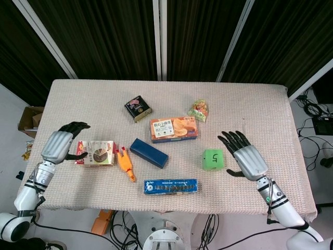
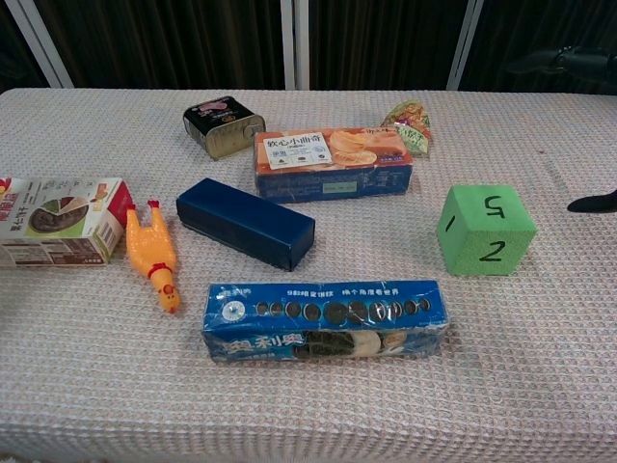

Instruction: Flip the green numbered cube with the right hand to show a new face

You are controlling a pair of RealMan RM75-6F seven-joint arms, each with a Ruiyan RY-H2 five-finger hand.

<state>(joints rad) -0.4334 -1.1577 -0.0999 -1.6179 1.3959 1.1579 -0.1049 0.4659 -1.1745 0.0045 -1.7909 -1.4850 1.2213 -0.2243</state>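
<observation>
My right robot hand (image 1: 246, 160) is spread wide, holding nothing, just at 3 o'clock of the green cube (image 1: 213, 159).

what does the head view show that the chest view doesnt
Only the head view shows the whole right hand, open beside the green cube without touching it, and the left hand by the snack box. Only the chest view shows the cube's side faces, 1 and 2; of the right hand it catches just dark fingertips at the edge. Both show the 5 on top, the toy chicken and the cookie pack.
</observation>
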